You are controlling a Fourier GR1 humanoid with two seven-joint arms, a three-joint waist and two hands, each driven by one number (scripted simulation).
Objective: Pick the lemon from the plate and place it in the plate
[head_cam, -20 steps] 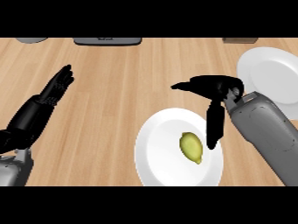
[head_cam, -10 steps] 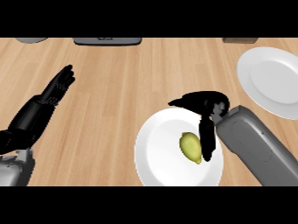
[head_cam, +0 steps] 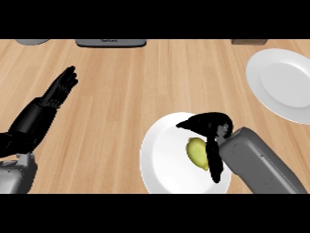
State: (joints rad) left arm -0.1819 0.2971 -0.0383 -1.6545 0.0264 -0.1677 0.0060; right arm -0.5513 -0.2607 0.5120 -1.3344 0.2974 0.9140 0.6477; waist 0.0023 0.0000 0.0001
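Observation:
A yellow-green lemon (head_cam: 197, 154) lies on the near white plate (head_cam: 162, 159) at the lower middle of the head view. My right hand (head_cam: 209, 124) hovers over that plate, its palm just above the lemon's far end. Its thumb runs down along the lemon's right side, the fingers not curled round it. The thumb hides the fruit's right edge. A second white plate (head_cam: 288, 86) lies bare at the right, farther back. At the left, my left hand (head_cam: 58, 92) rests open with straight fingers, well away from both plates.
A dark grey appliance (head_cam: 110, 42), a grey round object (head_cam: 33, 41) and a brown block (head_cam: 250, 41) sit along the counter's far edge. Bare wooden counter (head_cam: 137, 86) lies between the two arms.
My right hand has moved left and nearer, from beside the far plate to over the near plate and the lemon. The left arm and the lemon have stayed still.

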